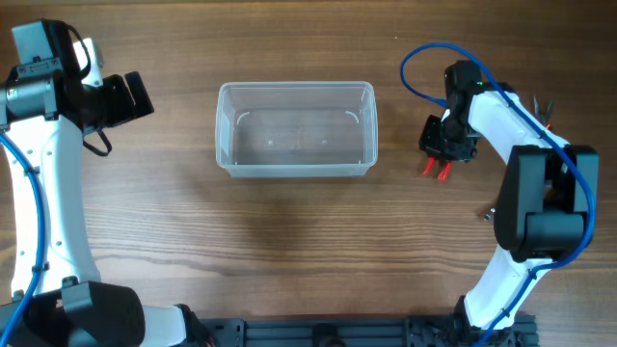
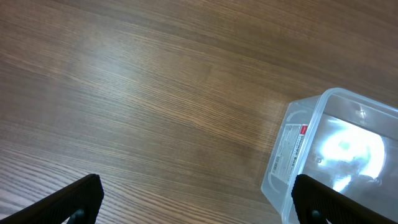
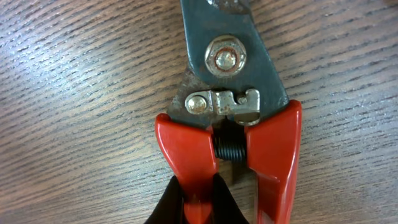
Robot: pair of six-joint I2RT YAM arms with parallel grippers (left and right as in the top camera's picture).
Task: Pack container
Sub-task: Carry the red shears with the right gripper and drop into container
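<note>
The container (image 1: 289,86) is a clear, empty plastic tub at the middle of the wooden table; one corner with a white label shows in the left wrist view (image 2: 293,147). My left gripper (image 1: 132,96) is open and empty, to the left of the container, with bare wood between its fingers (image 2: 196,200). My right gripper (image 1: 445,146) is to the right of the container. Its black fingers (image 3: 198,194) are shut on the left red handle of a pair of cutters (image 3: 231,81) with a grey metal head and a spring. The red handle tips show in the overhead view (image 1: 436,171).
A small metal tool (image 1: 546,105) lies at the far right, partly behind the right arm. A small silver item (image 1: 489,213) lies beside the right arm's base. A blue cable (image 1: 415,58) loops above the right gripper.
</note>
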